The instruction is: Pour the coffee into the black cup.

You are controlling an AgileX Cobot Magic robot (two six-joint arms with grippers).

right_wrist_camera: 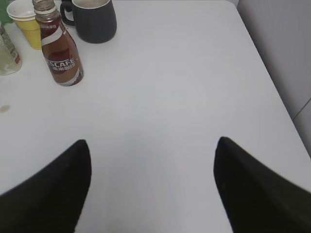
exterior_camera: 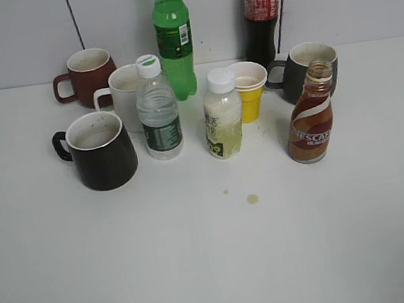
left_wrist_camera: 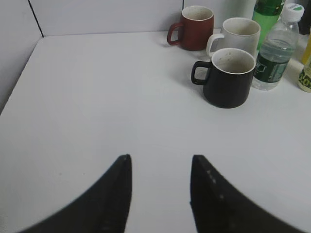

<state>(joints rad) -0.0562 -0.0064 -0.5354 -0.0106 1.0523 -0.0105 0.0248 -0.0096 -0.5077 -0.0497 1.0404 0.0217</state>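
Note:
The coffee is a small curvy brown Nescafe bottle [exterior_camera: 311,122] with no cap, upright at the right of the white table; it also shows in the right wrist view [right_wrist_camera: 59,51]. The black cup [exterior_camera: 101,150] with a cream inside stands at the left, handle to the left; it also shows in the left wrist view [left_wrist_camera: 227,77]. My left gripper [left_wrist_camera: 160,160] is open and empty, above bare table well short of the cup. My right gripper [right_wrist_camera: 151,143] is wide open and empty, well to the right of the bottle. Neither gripper shows in the exterior view.
A dark red mug [exterior_camera: 89,75], a white mug [exterior_camera: 128,94], a water bottle [exterior_camera: 157,112], a green bottle [exterior_camera: 173,39], a pale juice bottle [exterior_camera: 223,117], stacked paper cups [exterior_camera: 250,88], a cola bottle [exterior_camera: 261,11] and a dark grey mug [exterior_camera: 307,67] crowd the back. Small coffee drops [exterior_camera: 251,199] lie mid-table.

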